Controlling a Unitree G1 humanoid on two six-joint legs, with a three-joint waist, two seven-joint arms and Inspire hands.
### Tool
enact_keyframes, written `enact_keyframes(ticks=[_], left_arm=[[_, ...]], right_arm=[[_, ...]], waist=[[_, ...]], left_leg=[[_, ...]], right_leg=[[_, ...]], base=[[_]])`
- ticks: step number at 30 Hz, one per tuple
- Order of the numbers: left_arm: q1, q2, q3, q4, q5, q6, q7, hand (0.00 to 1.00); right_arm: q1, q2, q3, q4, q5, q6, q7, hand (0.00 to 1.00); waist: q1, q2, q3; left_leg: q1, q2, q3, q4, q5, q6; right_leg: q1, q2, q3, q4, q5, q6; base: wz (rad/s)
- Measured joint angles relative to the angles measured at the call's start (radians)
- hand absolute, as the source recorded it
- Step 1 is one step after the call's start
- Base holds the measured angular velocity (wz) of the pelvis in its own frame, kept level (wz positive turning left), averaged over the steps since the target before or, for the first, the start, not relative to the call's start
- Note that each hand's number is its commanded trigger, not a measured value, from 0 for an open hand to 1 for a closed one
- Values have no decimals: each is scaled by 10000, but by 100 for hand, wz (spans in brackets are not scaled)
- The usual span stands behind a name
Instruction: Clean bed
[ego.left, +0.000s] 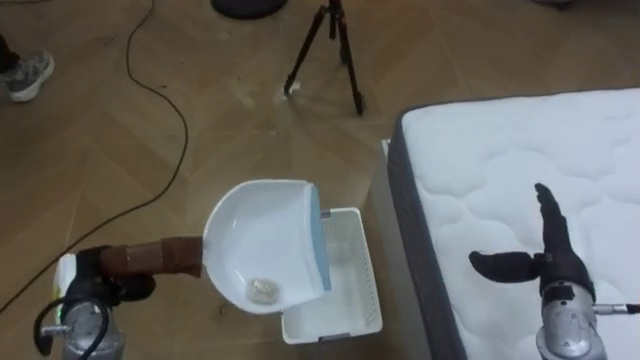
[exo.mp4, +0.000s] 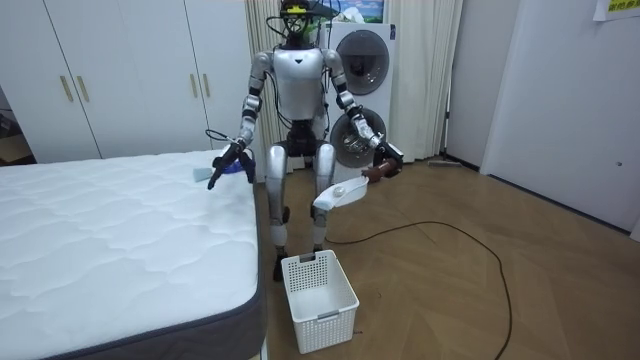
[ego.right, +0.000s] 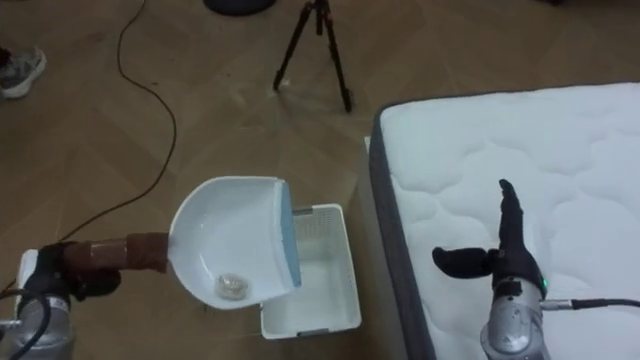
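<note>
My left hand (ego.left: 112, 284) is shut on the brown handle of a white dustpan (ego.left: 265, 235) with a pale blue lip. The pan hangs tilted over the near end of a white slatted basket (ego.left: 362, 270) on the floor beside the bed. A small whitish crumpled scrap (ego.left: 262, 290) lies in the pan's low corner. My right hand (ego.left: 548, 262) is open, fingers straight and thumb out, just above the white quilted mattress (ego.left: 520, 140) near its edge. In the room view I stand at the bed's corner (exo.mp4: 240, 200), dustpan (exo.mp4: 340, 192) above the basket (exo.mp4: 320, 290).
A black tripod (ego.left: 325, 45) stands on the wood floor beyond the basket, and a dark cable (ego.left: 172, 110) snakes across the floor. A person's shoe (ego.left: 25, 75) shows at the far left. A washing machine (exo.mp4: 360, 60) and wardrobes (exo.mp4: 120, 70) line the wall behind me.
</note>
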Motion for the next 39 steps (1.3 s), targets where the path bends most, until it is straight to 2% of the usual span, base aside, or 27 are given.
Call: enact_keyframes(ticks=[2, 3, 4, 6, 7, 9, 10, 12, 14, 15, 16, 19, 22, 25, 27, 31, 35, 37, 39], left_arm=[[-26, 130, 12, 59, 82, -12, 11, 100], [-20, 266, 9, 112, 83, -55, 10, 100], [-24, 410, -2, 154, 87, -52, 14, 100], [-58, 623, -139, 320, 78, -44, 77, 100], [-152, 727, -286, 576, 80, -36, 165, 100], [-304, 766, -418, 862, 102, -13, 218, 100], [-366, 767, -417, 899, 133, 40, 219, 100], [-500, 781, -417, 1116, 224, 94, 227, 100], [-564, 801, -417, 1165, 236, 158, 262, 100], [-586, 821, -468, 1169, 232, 163, 285, 100], [-596, 874, -637, 1171, 235, 166, 295, 100], [-746, 998, -905, 1199, 264, 261, 281, 100], [-916, 1198, -1184, 1305, 276, 368, 282, 100], [-1208, 1222, -1258, 1536, 287, 369, 278, 100], [-1397, 1271, -1439, 1636, 283, 356, 272, 100], [-1536, 1646, -1959, 1646, 328, 323, 237, 100], [-1583, 1690, -1979, 1847, 511, 361, 221, 100], [-1649, 1688, -1980, 2133, 511, 488, 195, 100], [-1843, 1692, -1979, 2408, 502, 543, 191, 100]], right_arm=[[-39, 5, 108, 234, 1, -9, 34, 0], [-55, 9, 163, 300, 10, -9, 43, 0], [-139, 11, 182, 391, -14, -23, 43, 0], [-421, 4, 211, 649, -11, -34, 44, 0], [-588, -27, 277, 763, 4, -37, 36, 0], [-738, -24, 292, 926, -7, -40, 40, 0], [-758, -33, 287, 935, -20, -97, 37, 0], [-735, -33, 288, 949, -18, -148, 53, 0], [-751, -45, 272, 949, -89, -161, 85, 0], [-750, -94, 270, 955, -119, -239, 91, 0], [-765, -162, 269, 955, -306, -267, 92, 0], [-724, -299, 267, 961, -824, -275, 115, 0], [-592, -300, 283, 981, -851, -273, 146, 0], [-750, -299, 346, 1004, -903, -396, 169, 0], [-787, -298, 414, 1008, -1050, -495, 204, 0], [-884, -341, 627, 967, -1142, -600, 206, 0], [-918, -282, 664, 961, -1234, -618, 149, 0], [-937, -270, 663, 958, -1277, -790, 110, 0], [-920, -270, 663, 958, -1330, -906, 62, 0]], waist=[[20, 59, -9], [-8, 101, -5], [-36, 110, -1], [-29, 174, 21], [-40, 258, 65], [-37, 429, 70], [-41, 540, 113], [-82, 674, 108], [-251, 857, 106], [-363, 1019, 113], [-513, 1163, 98], [-697, 1476, 146], [-881, 1614, 145], [-1127, 1827, 153], [-1306, 1870, 146], [-1455, 1920, 147], [-1519, 1998, 146], [-1640, 2086, 188], [-1673, 2116, 203]], left_leg=[[-50, 125, 179, -11, -7, -5], [-134, 264, 455, -33, -22, -1], [-179, 311, 538, -60, -33, -9], [-314, 315, 579, -114, -33, -11], [-373, 304, 580, -148, -33, -10], [-485, 299, 615, -214, -32, -8], [-546, 276, 643, -237, -33, -6], [-618, 207, 678, -289, -31, -2], [-683, 177, 692, -309, -31, -1], [-691, 166, 721, -313, -32, -1], [-721, 157, 825, -332, -34, 5], [-736, 157, 1146, -384, -56, 42], [-721, 153, 1497, -490, -57, 40], [-872, 188, 1803, -511, -54, 24], [-859, 188, 1977, -560, -49, 18], [-852, 219, 2382, -684, -38, 11], [-812, 242, 2570, -824, -30, 25], [-808, 213, 2659, -825, -25, 32], [-810, 232, 2974, -847, -18, 47]], right_leg=[[-4, 21, -95, -46, -57, -61], [-18, 13, -228, -57, -109, -93], [-149, 45, -217, -30, -113, -100], [-378, 84, -211, 44, -124, -121], [-513, 51, -203, 140, -139, -138], [-678, -36, -205, 178, -151, -143], [-816, -68, -206, 294, -179, -142], [-1010, -96, -184, 488, -290, -158], [-1107, -210, -207, 549, -357, -168], [-1135, -231, -188, 605, -385, -162], [-1221, -240, -81, 687, -429, -142], [-1482, -244, 216, 973, -537, -137], [-1761, -287, 483, 1264, -662, -183], [-2010, -281, 639, 1383, -716, -229], [-2102, -330, 673, 1518, -802, -242], [-2356, -359, 876, 1663, -881, -247], [-2446, -345, 944, 1726, -885, -240], [-2526, -370, 1043, 1830, -914, -201], [-2604, -404, 1127, 1946, -983, -187]], base=[[9], [17], [11], [-6], [-7], [-6], [-5], [-2], [3], [5], [0], [-21], [-28], [-18], [-4], [-7], [-7], [-3], [0]])
